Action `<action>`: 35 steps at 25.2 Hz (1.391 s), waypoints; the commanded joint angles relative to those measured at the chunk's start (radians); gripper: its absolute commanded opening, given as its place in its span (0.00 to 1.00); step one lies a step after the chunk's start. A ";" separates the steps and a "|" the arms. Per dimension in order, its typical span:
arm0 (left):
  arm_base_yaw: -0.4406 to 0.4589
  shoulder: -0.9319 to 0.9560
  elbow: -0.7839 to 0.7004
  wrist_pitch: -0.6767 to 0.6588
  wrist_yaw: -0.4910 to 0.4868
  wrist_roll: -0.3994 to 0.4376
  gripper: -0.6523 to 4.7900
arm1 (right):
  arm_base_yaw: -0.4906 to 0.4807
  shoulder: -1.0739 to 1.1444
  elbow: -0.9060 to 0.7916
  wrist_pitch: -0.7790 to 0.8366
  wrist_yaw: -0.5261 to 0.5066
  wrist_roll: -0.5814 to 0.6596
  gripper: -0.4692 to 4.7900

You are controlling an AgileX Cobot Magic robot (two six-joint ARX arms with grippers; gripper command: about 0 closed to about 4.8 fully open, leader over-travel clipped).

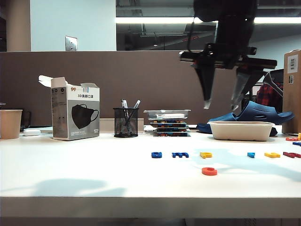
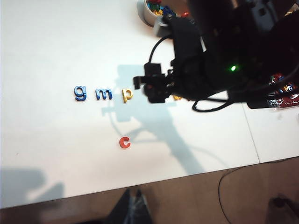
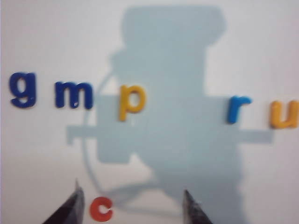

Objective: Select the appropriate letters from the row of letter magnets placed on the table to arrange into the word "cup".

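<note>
The row of letter magnets lies on the white table (image 1: 70, 174): blue g (image 3: 22, 88), blue m (image 3: 73, 94), yellow p (image 3: 131, 101), light-blue r (image 3: 238, 108), yellow u (image 3: 283, 113). The red c (image 3: 101, 208) lies alone in front of the row, nearer the table's front edge. My right gripper (image 1: 220, 104) hangs high above the table, open and empty; in its wrist view the right gripper (image 3: 131, 188) has the c just inside one fingertip. The left gripper (image 2: 135, 198) is shut, beyond the front edge over the floor. In the exterior view: p (image 1: 205, 154), c (image 1: 209, 171), u (image 1: 272, 154).
Along the back stand a paper cup (image 1: 10, 123), a mask box (image 1: 75, 115), a mesh pen cup (image 1: 125, 122), stacked cases (image 1: 169, 123), a white tray (image 1: 241, 130) and a blue slipper (image 1: 258, 113). More loose letters (image 1: 291, 154) lie at the far right.
</note>
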 commanded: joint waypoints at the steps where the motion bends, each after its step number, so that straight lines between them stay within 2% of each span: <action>1: 0.000 -0.002 0.004 0.000 -0.007 0.005 0.11 | -0.043 -0.010 0.013 -0.015 0.008 -0.052 0.60; 8: 0.000 -0.002 0.004 0.000 -0.007 0.005 0.11 | -0.187 -0.011 0.013 -0.061 0.003 -0.124 0.59; 12: 0.000 -0.002 0.004 0.000 -0.007 0.005 0.11 | -0.257 -0.011 0.013 -0.068 0.000 -0.213 0.59; 35: 0.000 -0.002 0.004 0.000 -0.007 0.005 0.11 | -0.308 0.170 0.011 0.021 -0.078 -0.309 0.59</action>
